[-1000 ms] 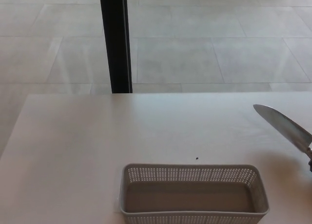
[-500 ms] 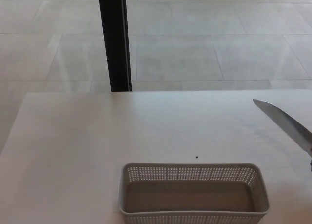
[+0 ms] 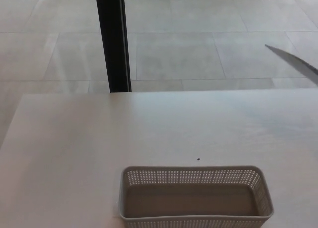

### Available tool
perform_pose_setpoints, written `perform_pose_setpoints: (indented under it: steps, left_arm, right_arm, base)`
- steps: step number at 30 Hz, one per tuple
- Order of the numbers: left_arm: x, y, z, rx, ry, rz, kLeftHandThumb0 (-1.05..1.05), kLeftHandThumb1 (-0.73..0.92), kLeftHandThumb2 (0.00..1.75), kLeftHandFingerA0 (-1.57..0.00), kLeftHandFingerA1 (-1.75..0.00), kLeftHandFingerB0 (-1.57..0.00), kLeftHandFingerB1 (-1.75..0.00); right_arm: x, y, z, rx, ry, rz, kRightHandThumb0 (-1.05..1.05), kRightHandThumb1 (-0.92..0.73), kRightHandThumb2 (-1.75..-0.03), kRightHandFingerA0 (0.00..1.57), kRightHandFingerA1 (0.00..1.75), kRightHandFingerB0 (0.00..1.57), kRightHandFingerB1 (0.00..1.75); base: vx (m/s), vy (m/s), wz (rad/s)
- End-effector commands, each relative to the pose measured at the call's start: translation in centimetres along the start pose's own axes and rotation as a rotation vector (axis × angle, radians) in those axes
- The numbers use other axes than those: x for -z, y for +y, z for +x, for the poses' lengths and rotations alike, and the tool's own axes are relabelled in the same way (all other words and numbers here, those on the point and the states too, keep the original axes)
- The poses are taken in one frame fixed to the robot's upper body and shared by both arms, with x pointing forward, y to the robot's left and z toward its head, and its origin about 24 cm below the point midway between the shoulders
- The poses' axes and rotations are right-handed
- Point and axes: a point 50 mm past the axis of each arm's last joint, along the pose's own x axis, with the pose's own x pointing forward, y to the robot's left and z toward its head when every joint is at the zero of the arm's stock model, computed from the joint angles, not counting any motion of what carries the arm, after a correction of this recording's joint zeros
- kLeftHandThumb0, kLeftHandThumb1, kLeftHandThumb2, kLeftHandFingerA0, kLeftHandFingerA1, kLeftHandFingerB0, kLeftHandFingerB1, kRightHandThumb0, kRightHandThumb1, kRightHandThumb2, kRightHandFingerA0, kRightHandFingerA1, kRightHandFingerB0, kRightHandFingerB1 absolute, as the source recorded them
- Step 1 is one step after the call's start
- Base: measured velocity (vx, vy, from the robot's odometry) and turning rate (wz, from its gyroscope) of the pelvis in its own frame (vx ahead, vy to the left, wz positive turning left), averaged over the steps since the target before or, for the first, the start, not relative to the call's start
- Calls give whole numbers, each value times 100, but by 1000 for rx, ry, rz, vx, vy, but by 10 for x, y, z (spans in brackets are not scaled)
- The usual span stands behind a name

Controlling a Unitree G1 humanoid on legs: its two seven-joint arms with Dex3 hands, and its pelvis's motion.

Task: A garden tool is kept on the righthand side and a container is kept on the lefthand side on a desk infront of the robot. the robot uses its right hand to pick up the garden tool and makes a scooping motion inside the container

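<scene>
A grey perforated plastic basket (image 3: pixel 196 177) stands at the near edge of the pale desk (image 3: pixel 99 138), nothing inside it. At the right edge of the head view the pointed metal blade of the garden trowel (image 3: pixel 294 63) hangs in the air above the desk's far right corner, tip pointing up-left. Its handle and whatever holds it lie outside the picture. Neither of my hands shows.
A black vertical post (image 3: pixel 112 39) stands behind the desk's far edge, left of centre. Grey tiled floor (image 3: pixel 198 39) lies beyond. A tiny dark speck (image 3: pixel 198 159) sits on the desk just behind the basket.
The trowel blade has risen sharply, from low over the desk's right side to well above its far edge. The camera has also shifted slightly.
</scene>
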Motion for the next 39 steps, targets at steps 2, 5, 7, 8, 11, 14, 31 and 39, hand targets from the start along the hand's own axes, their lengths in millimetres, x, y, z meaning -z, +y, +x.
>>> perform_pose_setpoints:
  steps: [2, 5, 7, 8, 11, 14, 31, 39]
  left_arm:
    - [5, 10, -4, -27, 2, -25, -105, -29, 140, -104, -146, -110, -131]
    - [4, 10, -4, -22, 4, -8, -27, -25, 78, -114, -116, -109, -110]
    - [4, 10, -4, -15, 7, 12, -91, -15, 124, -94, -149, -102, -123]
    - [4, 10, -4, -14, 7, 12, -91, -15, 124, -94, -149, -102, -123]
    - [3, 10, -4, -20, 7, -8, -25, -26, 77, -114, -117, -109, -109]
    - [2, 11, -4, -19, 5, -2, -105, -10, 125, -106, -137, -95, -125]
    - [2, 17, -7, -8, 3, 52, -105, -8, 114, -117, -123, -109, -111]
    - [-3, 19, -6, -7, -2, 68, -21, -27, 76, -118, -118, -104, -108]
  right_arm:
    - [-20, -29, 24, 181, -185, -58, -10, -50, -84, 97, 175, 80, 146]
    - [-26, -33, 25, 199, -318, -188, -14, -48, -91, 97, 175, 76, 145]
    - [-31, -34, 24, 211, -409, -247, -8, -40, -98, 115, 166, 74, 135]
    - [-31, -34, 23, 214, -416, -252, -8, -40, -98, 115, 166, 74, 135]
    - [-37, -35, 21, 190, -589, -357, -11, -34, -86, 93, 175, 75, 152]
    - [-39, -36, 20, 156, -672, -410, -19, -36, -80, 92, 166, 78, 144]
    - [-33, -44, 12, 84, -928, -561, -30, -49, -61, 100, 130, 89, 105]
    - [-42, -63, 21, 153, -966, -506, -30, -50, -67, 96, 155, 87, 119]
  base:
    - [0, 0, 0]
    - [0, 0, 0]
    - [0, 0, 0]
    - [0, 0, 0]
    - [0, 0, 0]
    - [0, 0, 0]
    - [0, 0, 0]
    - [0, 0, 0]
